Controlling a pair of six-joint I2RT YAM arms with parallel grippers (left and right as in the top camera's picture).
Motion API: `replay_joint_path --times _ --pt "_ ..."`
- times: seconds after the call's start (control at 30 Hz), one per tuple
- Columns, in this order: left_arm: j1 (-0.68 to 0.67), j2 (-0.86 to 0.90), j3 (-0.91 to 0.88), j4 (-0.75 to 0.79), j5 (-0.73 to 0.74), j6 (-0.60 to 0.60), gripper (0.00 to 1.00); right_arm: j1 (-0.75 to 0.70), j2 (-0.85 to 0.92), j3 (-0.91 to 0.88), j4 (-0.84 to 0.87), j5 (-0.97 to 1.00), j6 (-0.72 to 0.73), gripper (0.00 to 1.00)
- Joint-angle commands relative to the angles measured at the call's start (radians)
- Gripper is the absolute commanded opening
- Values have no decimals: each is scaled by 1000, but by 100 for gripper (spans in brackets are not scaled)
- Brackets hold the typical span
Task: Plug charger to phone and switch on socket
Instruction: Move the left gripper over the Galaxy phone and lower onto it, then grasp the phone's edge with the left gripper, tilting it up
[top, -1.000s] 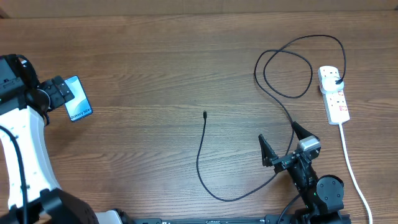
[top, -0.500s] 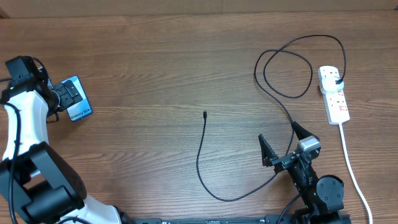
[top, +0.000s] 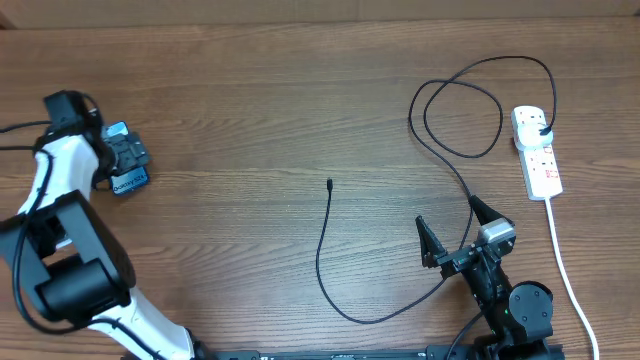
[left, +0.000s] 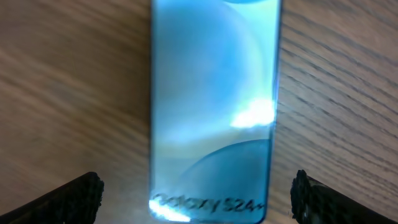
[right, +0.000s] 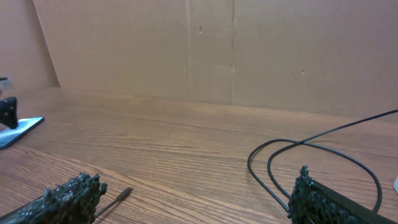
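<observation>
My left gripper (left: 199, 198) sits right over the phone (left: 211, 112), which lies flat on the table (top: 250, 90) at its far-left side. That is well apart from the charger tip (top: 329, 183) at mid-table and from the socket (top: 538, 160) at the far right. In the wrist view the phone's long axis runs straight away from the camera. Its printed end is nearest me and one finger stands off each long edge, so the fingers are spread across the short width, with bare wood showing on both sides. I judge they are not yet touching it. A straight close should catch the long edges, provided I am low enough, which I cannot tell from here. The right gripper (top: 447, 212) is also spread, holding nothing. It is parked near the front edge beside the cable (top: 322, 260) and is the nearer hand to the charger tip. Compared with a second ago, the left arm has swung in from the left edge. The gripper, which was then off the phone's left side with most of the screen exposed, now covers its middle. The phone looks to be about where it was. The right arm, the cable and the socket have not changed.
</observation>
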Motion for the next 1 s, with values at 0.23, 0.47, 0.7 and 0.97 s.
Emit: replay_joint_path --times 0.23,0.47,0.7,0.97 --pt "-27 63 24 94 -62 -113 100 5 -8 -11 5 6 6 100" --pt "-27 63 26 132 -18 -181 100 5 -8 -11 4 6 6 100" --pt "-25 65 84 95 7 -207 100 5 -8 -11 5 6 6 100" --pt "11 195 291 -139 59 -175 100 5 -8 -11 5 6 6 100"
